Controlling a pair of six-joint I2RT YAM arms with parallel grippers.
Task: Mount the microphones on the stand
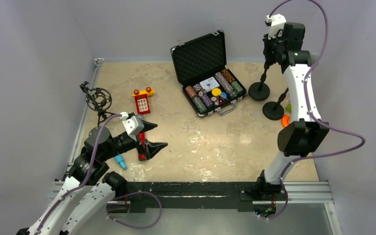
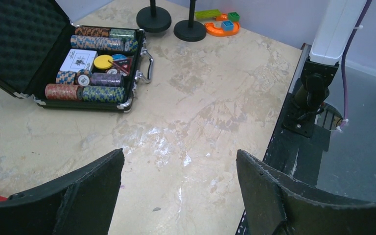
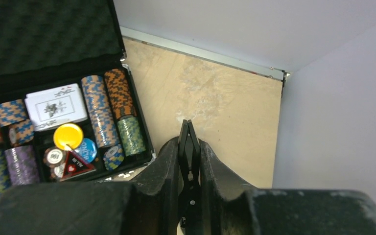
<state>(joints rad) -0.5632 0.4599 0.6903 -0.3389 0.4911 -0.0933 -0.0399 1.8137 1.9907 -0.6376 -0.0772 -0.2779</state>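
Observation:
A red glitter microphone (image 1: 141,148) lies on the table at the near left, right under my left gripper (image 1: 159,135). That gripper is open and empty; its wrist view shows bare table between its fingers (image 2: 180,154). A light-blue microphone (image 1: 121,161) lies beside the left arm. The silver microphone is partly hidden behind the right arm. Two black round-base stands (image 1: 259,91) (image 1: 274,110) stand at the right, and both show in the left wrist view (image 2: 153,19). My right gripper (image 1: 268,58) is held high, shut on the black clip (image 3: 189,147) at the top of the rear stand.
An open black case (image 1: 210,83) of poker chips stands at the back middle. A red toy phone (image 1: 142,103) lies left of it. A black shock-mount tripod (image 1: 98,100) stands at the left edge. Orange and green toys (image 1: 286,117) lie behind the right arm.

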